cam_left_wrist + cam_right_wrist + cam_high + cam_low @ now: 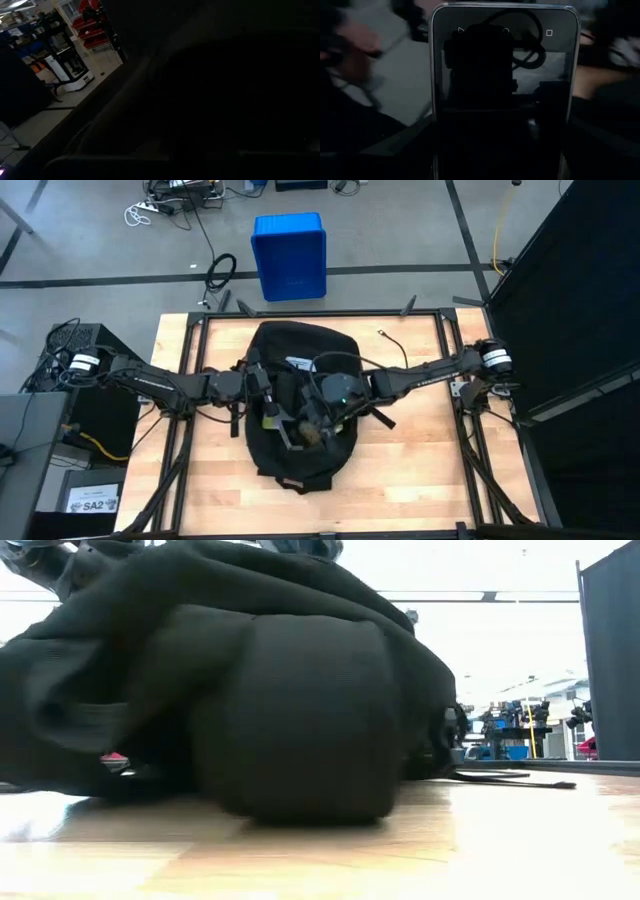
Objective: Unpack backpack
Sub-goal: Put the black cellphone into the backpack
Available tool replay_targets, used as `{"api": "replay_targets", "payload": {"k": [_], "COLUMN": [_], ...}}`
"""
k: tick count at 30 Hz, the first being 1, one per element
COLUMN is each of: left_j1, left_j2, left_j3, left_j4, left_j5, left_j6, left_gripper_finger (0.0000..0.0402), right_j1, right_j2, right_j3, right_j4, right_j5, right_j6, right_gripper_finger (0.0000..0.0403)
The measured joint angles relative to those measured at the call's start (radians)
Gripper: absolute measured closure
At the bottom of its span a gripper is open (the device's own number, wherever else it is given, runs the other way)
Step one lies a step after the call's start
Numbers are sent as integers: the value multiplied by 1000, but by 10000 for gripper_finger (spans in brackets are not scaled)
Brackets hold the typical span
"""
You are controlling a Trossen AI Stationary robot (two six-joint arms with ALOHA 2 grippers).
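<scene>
So a phone (502, 95) is clamped flat between the right pincer's (318, 430) wide-set fingers, right above the backpack (295, 405) that's spread under both pincers. Left pincer (268, 402) is pinched shut on the fabric beside it. Phone probably should be lifted straight out, kept clear of the opening's edge.

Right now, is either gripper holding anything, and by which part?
The right gripper holds a phone across its lower body. What the shut left gripper grips cannot be told.

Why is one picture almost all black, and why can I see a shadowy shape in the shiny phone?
Left wrist view: nearly all dark because the backpack fabric fills it; only the room at one edge is lit. Right wrist view: the phone fills the picture, and its glossy screen mirrors a dark silhouette and looping cables; everything around it is blurred. Low view: the room behind is washed out bright.
</scene>
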Motion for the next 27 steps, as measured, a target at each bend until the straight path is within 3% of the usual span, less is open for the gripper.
{"api": "replay_targets", "payload": {"k": [12, 20, 22, 24, 27], "left_j1": [3, 2, 2, 2, 3], "left_j2": [0, 22, 27, 31, 31], "left_j3": [0, 0, 0, 0, 1], "left_j4": [0, 53, 61, 74, 81], "left_j5": [-5, -3, -3, -5, -9], "left_j6": [-16, -17, -16, -12, -6], "left_gripper_finger": [402, 402, 402, 402, 402], "right_j1": [41, -5, -22, -43, -67], "right_j2": [4, 133, 159, 171, 169], "right_j3": [28, 23, 23, 23, 23], "right_j4": [55, 84, 21, -56, -184], "right_j5": [10, -19, -16, 44, 219], "right_j6": [-24, 20, 32, 38, 43], "right_gripper_finger": [76, 76, 76, 76, 76]}}
